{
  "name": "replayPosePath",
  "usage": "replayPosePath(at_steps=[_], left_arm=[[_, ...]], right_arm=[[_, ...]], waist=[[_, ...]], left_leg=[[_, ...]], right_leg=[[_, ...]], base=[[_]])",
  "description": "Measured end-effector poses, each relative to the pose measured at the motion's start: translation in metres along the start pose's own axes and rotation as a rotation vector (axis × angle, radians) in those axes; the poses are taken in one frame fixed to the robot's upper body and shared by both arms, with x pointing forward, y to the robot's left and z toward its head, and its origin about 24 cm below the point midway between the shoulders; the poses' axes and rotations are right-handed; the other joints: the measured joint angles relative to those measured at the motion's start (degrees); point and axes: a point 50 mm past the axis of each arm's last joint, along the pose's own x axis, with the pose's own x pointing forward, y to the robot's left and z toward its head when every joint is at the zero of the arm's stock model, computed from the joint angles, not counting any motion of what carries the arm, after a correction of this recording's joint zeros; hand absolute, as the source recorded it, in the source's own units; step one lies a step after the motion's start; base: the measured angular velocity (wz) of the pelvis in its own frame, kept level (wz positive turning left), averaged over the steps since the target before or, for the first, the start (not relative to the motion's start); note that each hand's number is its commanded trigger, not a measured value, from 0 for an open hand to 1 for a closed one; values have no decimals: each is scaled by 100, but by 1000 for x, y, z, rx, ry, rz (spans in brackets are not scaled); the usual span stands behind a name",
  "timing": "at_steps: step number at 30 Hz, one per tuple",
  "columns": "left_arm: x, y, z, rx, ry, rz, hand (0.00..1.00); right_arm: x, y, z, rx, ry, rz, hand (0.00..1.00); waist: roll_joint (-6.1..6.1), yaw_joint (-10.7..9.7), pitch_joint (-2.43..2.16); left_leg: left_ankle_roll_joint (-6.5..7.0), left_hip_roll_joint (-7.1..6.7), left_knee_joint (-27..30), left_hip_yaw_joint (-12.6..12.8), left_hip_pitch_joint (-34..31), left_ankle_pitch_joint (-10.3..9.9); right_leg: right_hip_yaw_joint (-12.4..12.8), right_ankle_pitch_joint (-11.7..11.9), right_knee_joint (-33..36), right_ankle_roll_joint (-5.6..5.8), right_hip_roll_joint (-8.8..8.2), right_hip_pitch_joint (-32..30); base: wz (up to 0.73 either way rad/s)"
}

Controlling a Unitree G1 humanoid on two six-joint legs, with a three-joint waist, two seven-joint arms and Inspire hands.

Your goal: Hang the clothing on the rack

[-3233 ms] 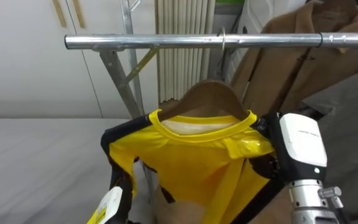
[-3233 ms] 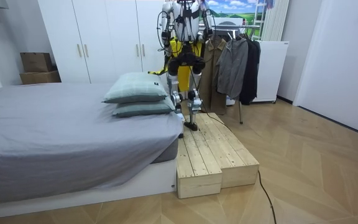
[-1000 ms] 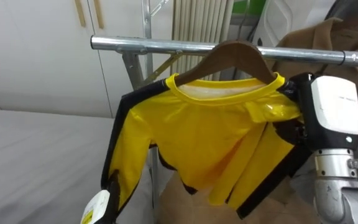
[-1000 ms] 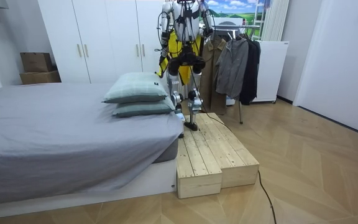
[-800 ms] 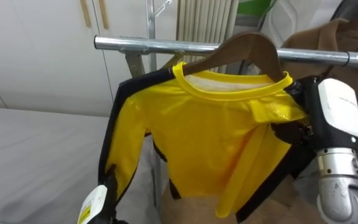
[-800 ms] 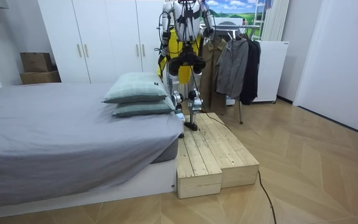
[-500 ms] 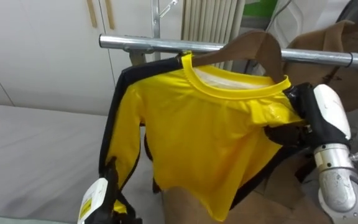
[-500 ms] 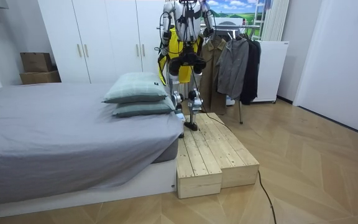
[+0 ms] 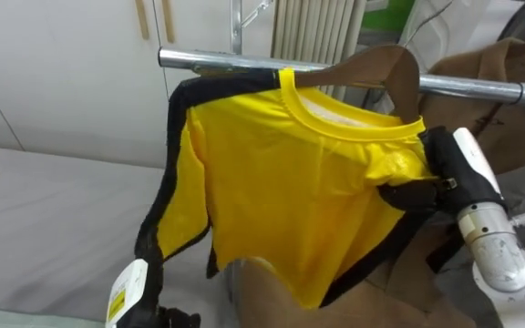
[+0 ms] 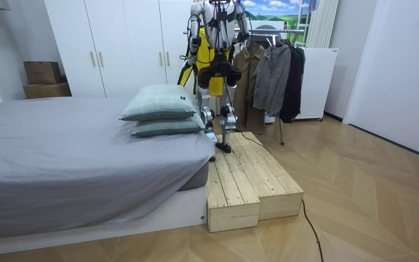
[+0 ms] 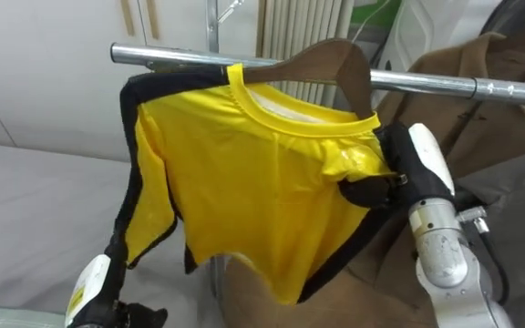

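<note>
Left eye view: your right hand pinched the shirt at its shoulder, hanger against the rail; left hand sat by the sleeve, grip unclear. Room view: shirt was up at the rail; hooking and letting go seemingly remained.

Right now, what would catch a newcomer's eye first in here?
First comes the bright yellow shirt with black trim. It sits on a brown wooden hanger, held up level with the silver metal rail in the middle of the eye views. Next is the right robot hand, black and white, clasping the shirt's shoulder on the right.
</note>
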Motion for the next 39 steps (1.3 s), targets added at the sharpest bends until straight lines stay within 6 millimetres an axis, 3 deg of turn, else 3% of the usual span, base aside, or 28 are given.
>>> replayPosePath(at_steps=[10,22,23,24,26,32,39], left_arm=[[0,2,-4,10,7,-13,0],[1,5,-6,30,3,-19,0],[1,5,-6,31,3,-23,0],[1,4,-6,29,6,-28,0],[1,4,-7,33,7,-43,0],[1,6,-9,44,10,-42,0],[0,5,-13,49,26,-47,0]], right_arm=[[12,-6,-11,12,64,73,100],[16,-13,-28,1,122,85,100],[16,-13,-31,-5,138,89,100],[15,-12,-36,-15,164,95,100],[12,-9,-47,-40,216,110,100],[-10,0,-93,-141,462,186,100],[-14,0,-99,-153,500,176,100]], waist=[[-174,39,-9],[-160,74,-9],[-156,72,-6],[-152,85,-3],[-145,89,2],[-140,186,6],[-143,188,7]], left_leg=[[-19,-16,9,-76,-3,11],[-30,-18,3,-164,1,16],[-32,-16,4,-175,2,17],[-33,-17,11,-150,16,17],[-39,-22,15,-167,15,21],[-56,-28,7,-238,-72,37],[-57,-10,12,-258,-93,41]], right_leg=[[-13,100,-48,59,-22,35],[-140,135,-50,43,-58,49],[-255,133,-51,37,-81,44],[-538,128,-59,8,-142,29],[-735,118,-71,-14,-197,30],[-687,111,-93,-33,-180,9],[-704,116,-229,-45,-173,15]], base=[[0],[4],[0],[-3],[3],[1],[0]])
